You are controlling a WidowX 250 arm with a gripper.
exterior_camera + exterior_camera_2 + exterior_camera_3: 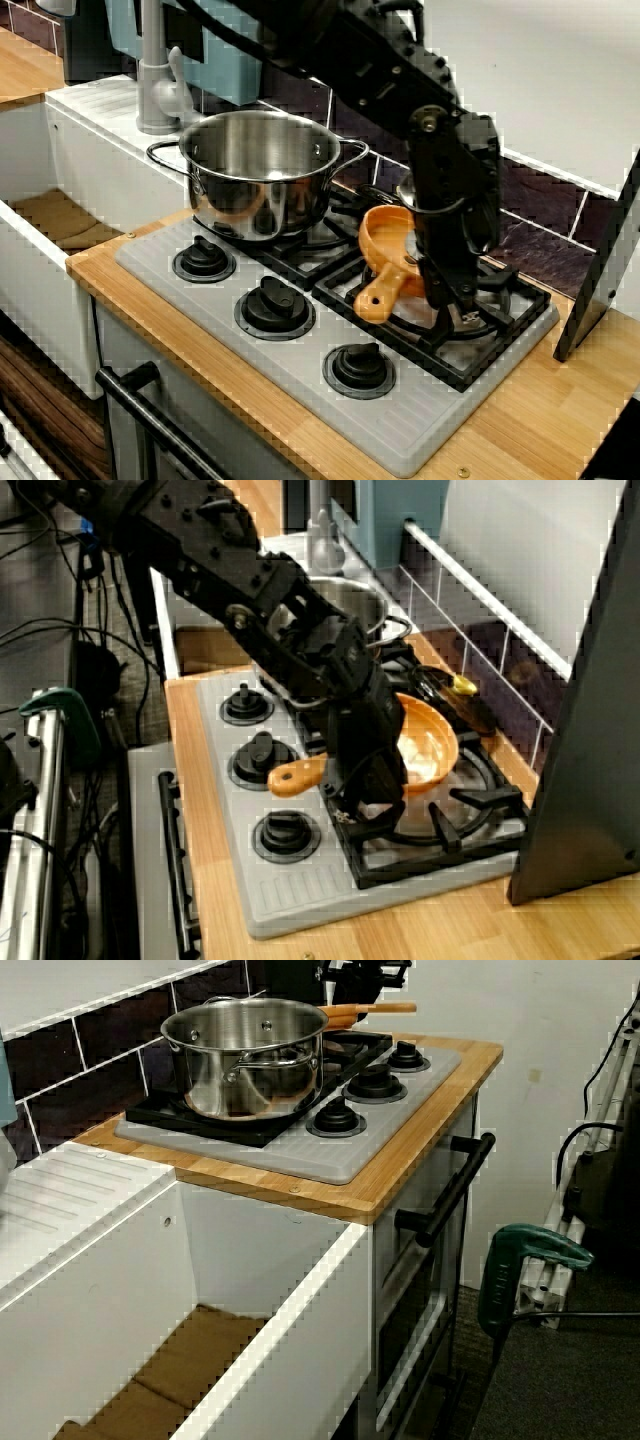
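An orange plastic pan (388,245) is held tilted just above the right burner grate (500,310), its handle (295,775) pointing toward the knobs. My black gripper (455,305) hangs low over that grate, right beside the spot where the handle meets the bowl. In the view from the stove's right end the gripper (365,795) covers that joint, so I cannot see how the jaws stand. A shiny steel pot (262,170) stands on the left burner. From the sink side, only the pan's handle (370,1007) shows behind the pot (245,1055).
Three black knobs (274,305) line the grey stove front. A grey faucet (155,80) and a white sink (200,1360) lie to the left. A dark panel (600,270) leans at the right end. A black and yellow object (455,695) lies behind the pan.
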